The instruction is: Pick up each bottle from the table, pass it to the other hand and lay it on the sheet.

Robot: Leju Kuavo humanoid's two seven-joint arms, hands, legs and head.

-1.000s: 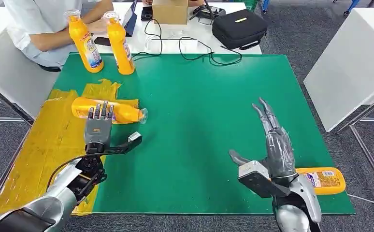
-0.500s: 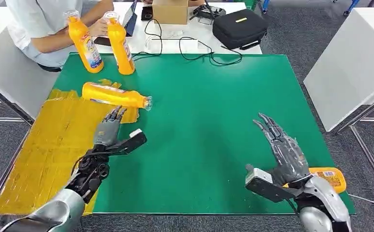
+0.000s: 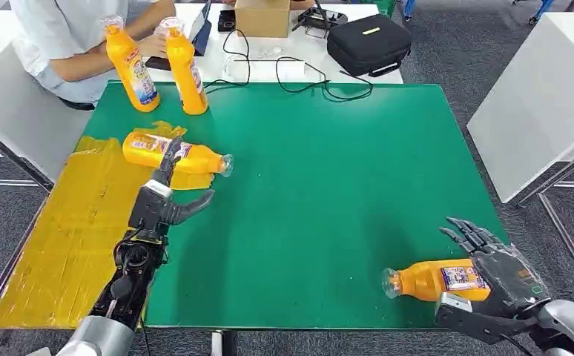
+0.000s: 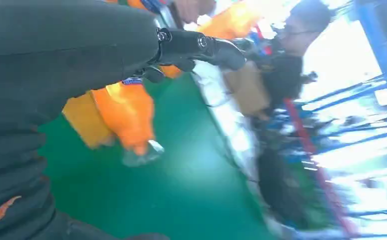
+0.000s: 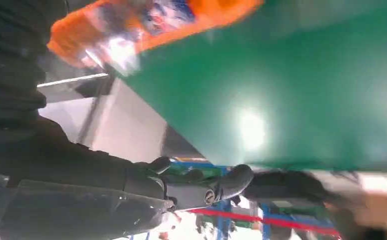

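Green table [image 3: 328, 185]; right hand [image 3: 503, 278] hides bottle [image 3: 436, 280] base, grip unclear.

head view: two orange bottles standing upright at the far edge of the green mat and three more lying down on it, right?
Not quite: the head view shows two lying bottles, not three, one by the yellow sheet at and one near the right hand at. Two upright bottles is correct.

Four orange plastic bottles: two upright at the green table's far left corner [image 3: 130, 65] [image 3: 185, 68], one lying on the sheet by the left edge [image 3: 173, 153], one lying near the front right corner [image 3: 436, 279]. One crinkled yellow sheet [image 3: 69, 230]. One black zipped case [image 3: 368, 43] and one brown cardboard box [image 3: 261, 18] on the white desk behind.
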